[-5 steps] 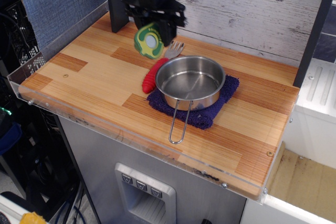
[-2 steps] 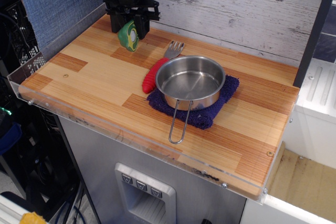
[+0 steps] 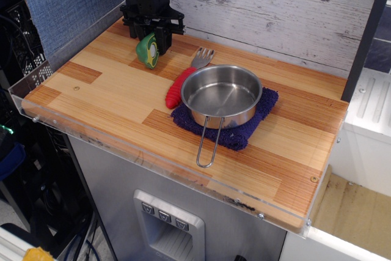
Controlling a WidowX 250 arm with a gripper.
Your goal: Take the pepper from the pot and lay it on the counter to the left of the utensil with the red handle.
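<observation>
My gripper (image 3: 149, 42) is shut on the green pepper (image 3: 147, 51) and holds it low over the counter (image 3: 104, 90) at the back left, its pale cut face turned right. I cannot tell whether the pepper touches the wood. The fork with the red handle (image 3: 181, 86) lies to the right of it, prongs pointing to the back wall. The steel pot (image 3: 221, 95) stands empty on the purple cloth (image 3: 244, 134), its wire handle pointing to the front edge.
A dark post (image 3: 135, 4) and the plank wall (image 3: 275, 10) stand right behind my gripper. A blue panel (image 3: 67, 1) closes the left side. A clear plastic edge (image 3: 36, 111) rims the counter's front and left.
My gripper carried the pepper from above the fork's head leftward to the back left of the counter, then lowered it toward the wood.
</observation>
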